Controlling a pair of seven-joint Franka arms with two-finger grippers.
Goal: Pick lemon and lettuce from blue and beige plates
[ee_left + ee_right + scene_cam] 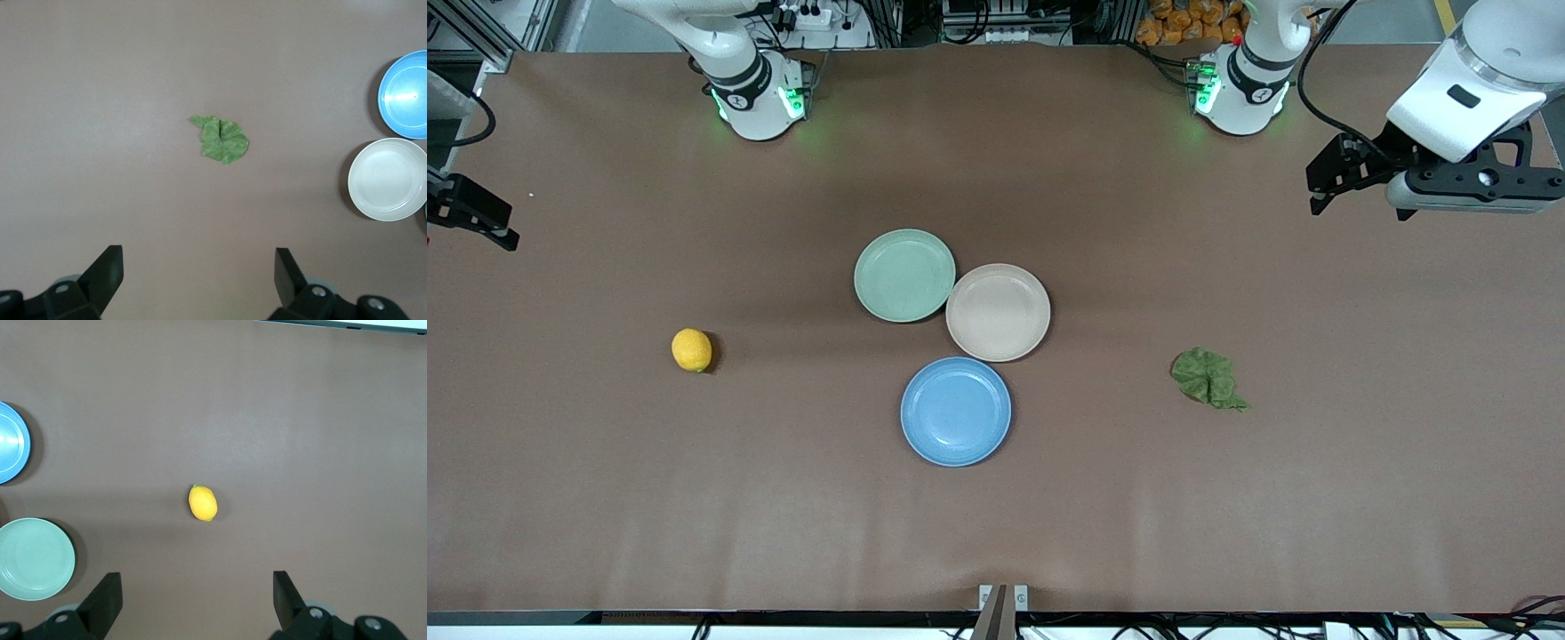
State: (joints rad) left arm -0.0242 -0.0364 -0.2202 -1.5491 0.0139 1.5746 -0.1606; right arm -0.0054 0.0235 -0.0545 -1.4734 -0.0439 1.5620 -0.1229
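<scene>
Nearest the camera sits the blue plate (956, 412), bare, with the beige plate (998, 312) touching the mint plate (904, 275) just above it. Neither fruit nor leaf is on a plate: the lemon (691, 349) lies on the desk (996, 533) toward the right arm's end, the lettuce (1208, 378) toward the left arm's. Both appear already taken off. Left end effector (199, 273) and right end effector (197, 590) hover spread, each over its item.
</scene>
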